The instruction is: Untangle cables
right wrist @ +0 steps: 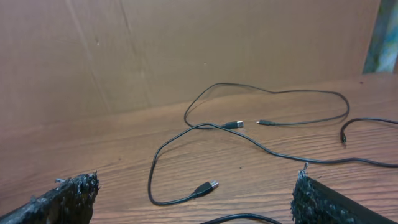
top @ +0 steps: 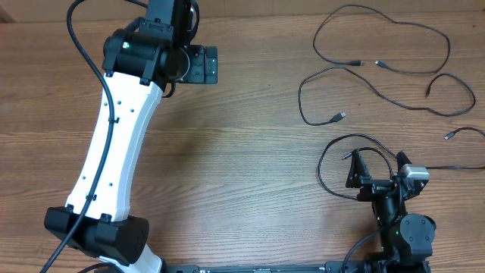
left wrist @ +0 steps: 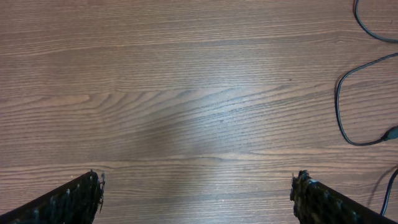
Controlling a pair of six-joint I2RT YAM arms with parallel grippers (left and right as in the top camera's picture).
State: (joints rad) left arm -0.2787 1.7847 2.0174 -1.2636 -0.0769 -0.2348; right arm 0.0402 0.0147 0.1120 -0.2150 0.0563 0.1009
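Observation:
Several thin black cables lie spread apart on the right half of the wooden table. One wide loop [top: 394, 26] sits at the far right, its two plug ends [top: 370, 64] almost facing each other. A second cable [top: 303, 95] curves down to a silver plug [top: 341, 115], which also shows close ahead in the right wrist view as the plug [right wrist: 207, 186]. Another strand [top: 326, 163] arcs round my right gripper [top: 377, 168]. That gripper [right wrist: 194, 198] is open with nothing in it. My left gripper [top: 214, 64] is at the far middle, open over bare wood [left wrist: 198, 186]. A cable bend [left wrist: 339, 102] lies off to its right.
A brown cardboard wall [right wrist: 186, 50] stands behind the table in the right wrist view. The white left arm [top: 114, 144] stretches across the left side of the table. A loose plug end [top: 449, 136] lies near the right edge.

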